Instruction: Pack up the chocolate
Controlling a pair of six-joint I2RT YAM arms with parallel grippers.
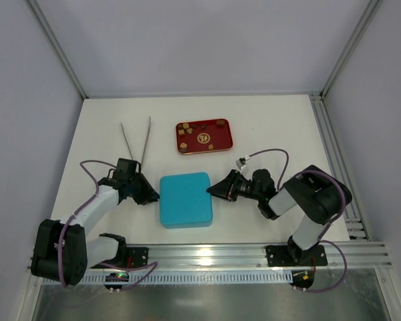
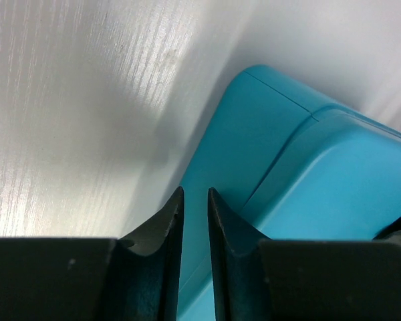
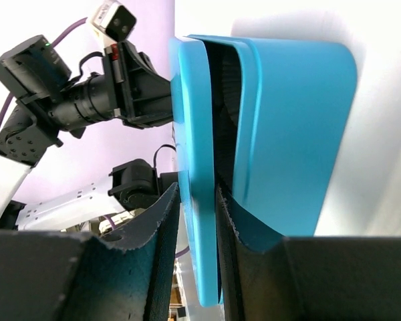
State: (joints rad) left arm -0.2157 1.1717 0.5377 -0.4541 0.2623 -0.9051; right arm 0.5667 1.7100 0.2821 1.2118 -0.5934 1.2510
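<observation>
Chocolate: several brown and tan pieces (image 1: pixel 220 123) are lying on one red tray (image 1: pixel 222 138), far-centre on the worktop (image 1: pixel 274 127); they are too small for a sure count.
Box: one turquoise box (image 1: pixel 186 199) is sitting between both tools.
Tongs: one metal pair (image 1: pixel 146 139) is lying left of the tray.
Left tool (image 2: pixel 194 194): hovering at the box's left edge, barely parted, holding nothing.
Right tool (image 3: pixel 198 194): pinching the lid (image 3: pixel 194 134).
Right wrist only: the lid is gaping off the base.

A white table (image 1: pixel 274 120) between pale walls (image 1: pixel 200 40)
The walls close three sides in plain lavender-grey (aluminium frame posts (image 1: pixel 57 50) at the back corners); the light is even, with soft glare on the tabletop.
</observation>
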